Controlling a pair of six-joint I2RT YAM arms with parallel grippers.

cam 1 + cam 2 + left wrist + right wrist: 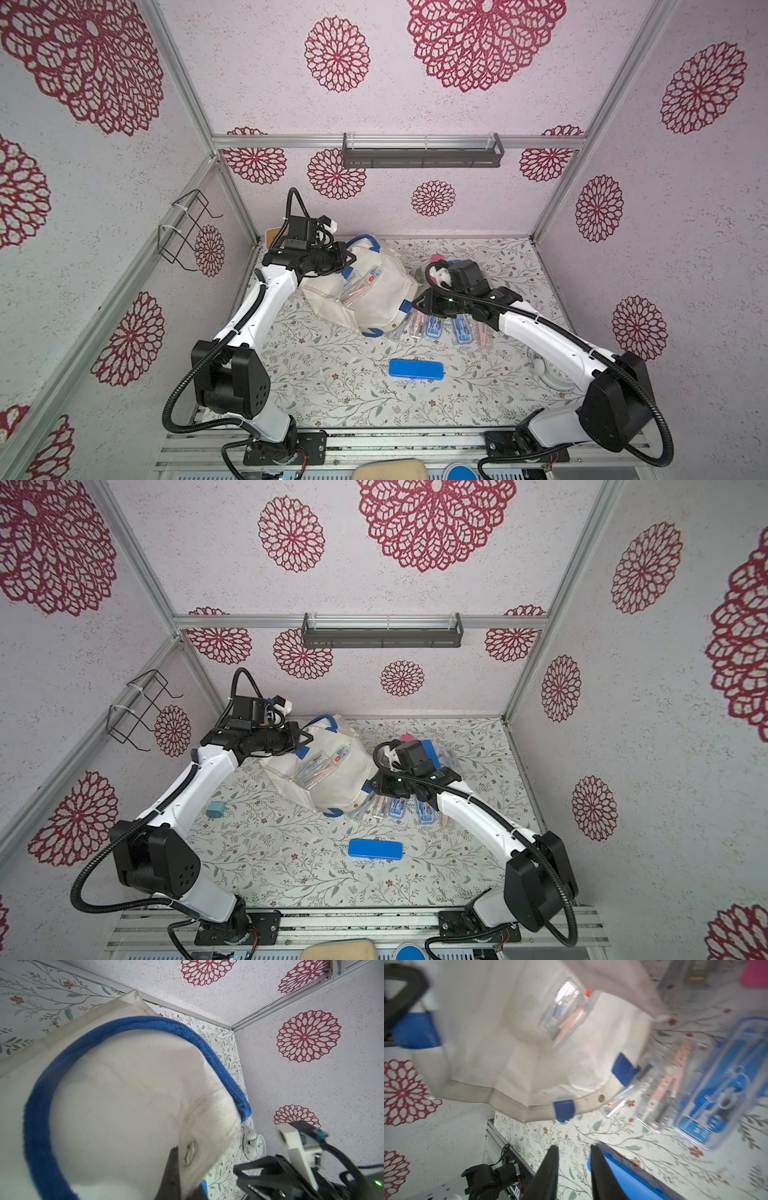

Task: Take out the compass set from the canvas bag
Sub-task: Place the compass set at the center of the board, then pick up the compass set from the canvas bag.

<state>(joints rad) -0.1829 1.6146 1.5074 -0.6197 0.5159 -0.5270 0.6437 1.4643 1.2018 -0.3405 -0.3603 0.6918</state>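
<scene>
At far left, left claw [350,259] half-hidden, tight on canvas bag [380,309]; right claw [574,1148] ajar.

The bag [390,307] is cream canvas, soft, matt and creased; its handle [133,1022] is blue woven webbing, fuzzy. The cases [462,329] at centre right are clear glossy plastic. The blue case [416,369] below them looks matt, its material unclear. The bench [332,399] has a smooth printed floral covering. Walls [257,83] look rough and grainy; frame rails [291,141] are brushed metal. The right claw [574,1148] is matt black.
</scene>
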